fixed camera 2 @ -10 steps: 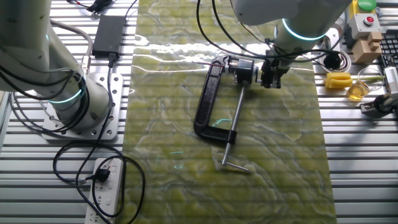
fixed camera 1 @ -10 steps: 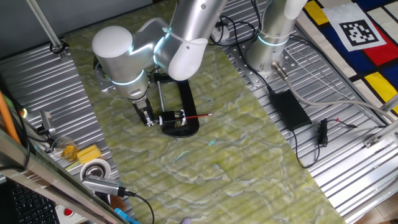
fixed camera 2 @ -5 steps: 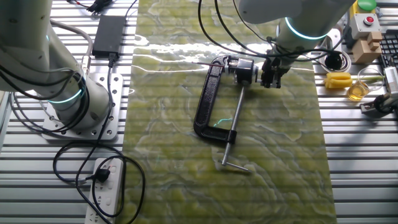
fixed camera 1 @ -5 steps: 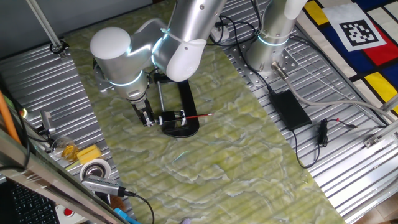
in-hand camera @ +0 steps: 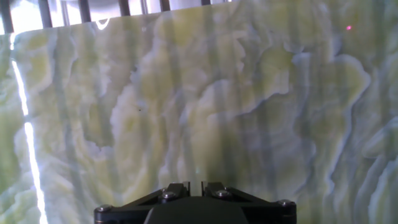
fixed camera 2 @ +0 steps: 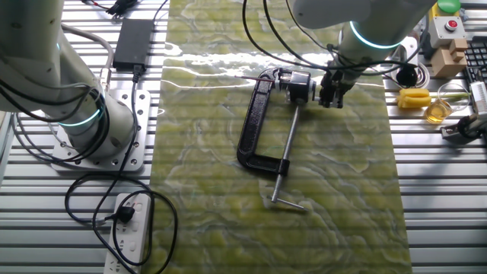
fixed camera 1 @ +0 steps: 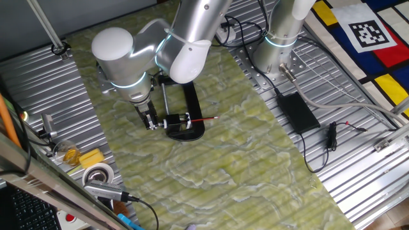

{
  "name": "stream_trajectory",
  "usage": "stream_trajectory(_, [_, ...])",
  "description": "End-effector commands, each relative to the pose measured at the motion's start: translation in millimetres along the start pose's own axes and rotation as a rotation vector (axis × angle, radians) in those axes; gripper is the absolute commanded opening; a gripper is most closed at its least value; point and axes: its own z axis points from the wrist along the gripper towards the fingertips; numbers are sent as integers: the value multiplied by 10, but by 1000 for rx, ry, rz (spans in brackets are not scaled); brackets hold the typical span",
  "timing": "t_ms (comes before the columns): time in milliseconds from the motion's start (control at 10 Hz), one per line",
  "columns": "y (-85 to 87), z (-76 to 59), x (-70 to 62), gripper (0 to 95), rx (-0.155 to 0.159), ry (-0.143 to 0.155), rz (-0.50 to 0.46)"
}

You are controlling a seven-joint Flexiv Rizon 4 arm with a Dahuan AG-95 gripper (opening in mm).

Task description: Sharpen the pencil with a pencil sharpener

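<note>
Hardly anything has shifted since half a second ago: the big white elbow joint of the arm (fixed camera 1: 118,54) has crept a touch to the left in one fixed view, while the pincer (fixed camera 1: 151,120) sits where it was. It hangs low over the green marbled mat (fixed camera 1: 243,166) of the worktop (fixed camera 1: 45,83), right at the crank end of the pencil sharpener (fixed camera 1: 182,124), apparently touching the small white and black parts there. The pencil (fixed camera 1: 206,119) pokes out of the sharpener's far side, lying nearly level and pointing away from the pincer, with the sharpener body between the two. That view shows the red pencil and the oval base plainly; the other fixed view does not show the pencil clearly, but lays out the black C-shaped frame (fixed camera 2: 255,122), the silver rod (fixed camera 2: 289,144) running down through it, and the pincer (fixed camera 2: 330,87) just to the right of the round head. The hand view shows only mat, a strip of the ribbed metal table at the top, and the dark underside of the pincer (in-hand camera: 194,186), its two fingers drawn close together with a thin slit between them; whether they grip a part of the crank I cannot tell. The wrist points steeply down, with the forearm rising behind it.
</note>
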Motion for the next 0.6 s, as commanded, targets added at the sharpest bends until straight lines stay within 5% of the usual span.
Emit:
stream_trajectory(100, [10,-6,0,0,-3,3,21])
stream_trajectory(600, [6,-35,-2,0,-3,16,48])
